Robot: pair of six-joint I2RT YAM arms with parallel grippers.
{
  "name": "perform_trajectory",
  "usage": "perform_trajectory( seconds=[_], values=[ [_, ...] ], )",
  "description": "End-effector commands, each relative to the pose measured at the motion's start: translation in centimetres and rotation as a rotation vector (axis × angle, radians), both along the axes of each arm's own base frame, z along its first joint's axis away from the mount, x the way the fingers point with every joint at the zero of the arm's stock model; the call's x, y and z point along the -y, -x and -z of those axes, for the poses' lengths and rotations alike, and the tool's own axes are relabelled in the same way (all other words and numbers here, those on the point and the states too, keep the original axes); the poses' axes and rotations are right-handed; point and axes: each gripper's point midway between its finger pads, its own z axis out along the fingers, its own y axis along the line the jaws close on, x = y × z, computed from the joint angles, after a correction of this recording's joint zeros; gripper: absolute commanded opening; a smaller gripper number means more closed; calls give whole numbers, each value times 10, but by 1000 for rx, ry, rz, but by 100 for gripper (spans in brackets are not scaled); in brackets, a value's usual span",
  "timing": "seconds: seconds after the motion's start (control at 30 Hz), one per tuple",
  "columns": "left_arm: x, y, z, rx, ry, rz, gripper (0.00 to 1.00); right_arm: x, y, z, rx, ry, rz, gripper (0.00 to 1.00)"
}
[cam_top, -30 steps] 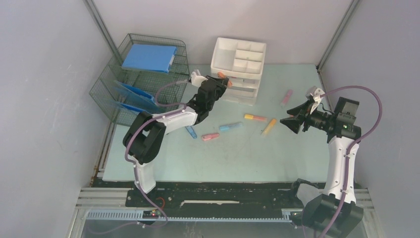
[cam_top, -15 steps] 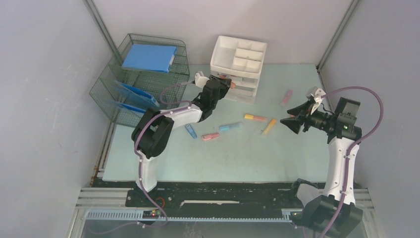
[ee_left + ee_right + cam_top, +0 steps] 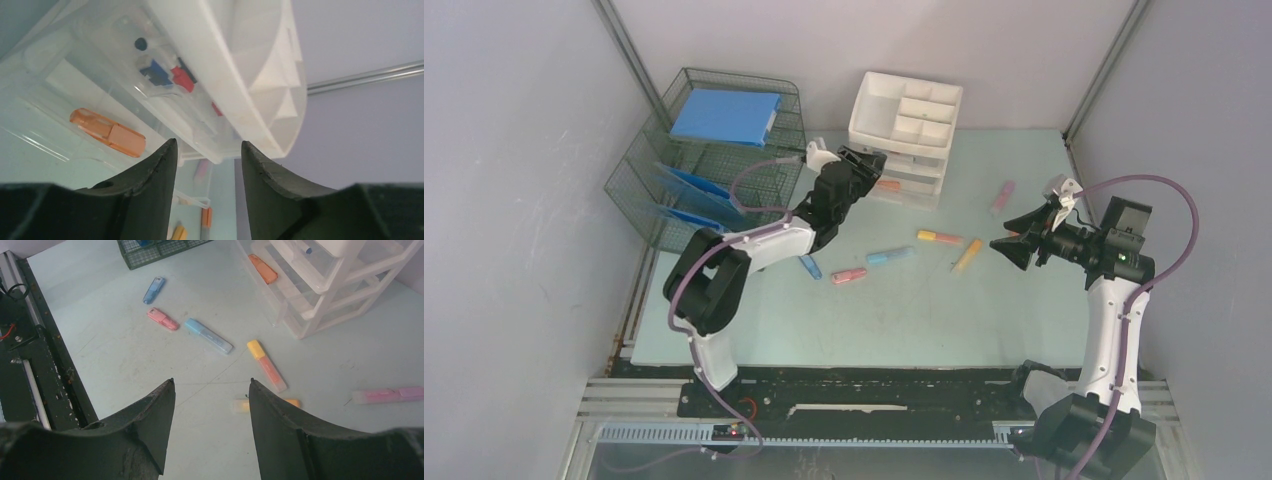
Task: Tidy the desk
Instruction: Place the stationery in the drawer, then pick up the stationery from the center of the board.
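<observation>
The mint-green desk carries a white drawer organiser at the back. An orange highlighter lies in its clear lower drawer, as the left wrist view and right wrist view also show. My left gripper is open and empty, just left of that drawer. My right gripper is open and empty, held above the desk's right side. Loose on the desk lie a blue marker, a pink one, a light blue one, a yellow-orange one, an orange one and a pink-purple one.
A green wire mesh rack with blue folders stands at the back left. The black front rail runs along the near edge. Grey walls close in the left, back and right sides.
My left gripper carried the orange highlighter right to the organiser, let it go into the clear drawer, and drew back a little to the left. The right arm has not moved.
</observation>
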Motion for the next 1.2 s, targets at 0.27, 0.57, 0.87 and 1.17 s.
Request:
perform_trajectory(
  seconds=[0.27,0.57,0.87,1.17],
  values=[
    [-63,68,-72,387,-338,16,74,-1,3,-14,55,6,-12,64],
    [-117,122,-35,301,-509,-31,100,-1,2,-13,47,5,-14,64],
    [-168,162,21,-44,-525,-138,100,1,1,-11,39,6,-9,64],
    [-186,190,85,-352,-587,-197,96,1,1,-11,43,10,-6,64]
  ],
)
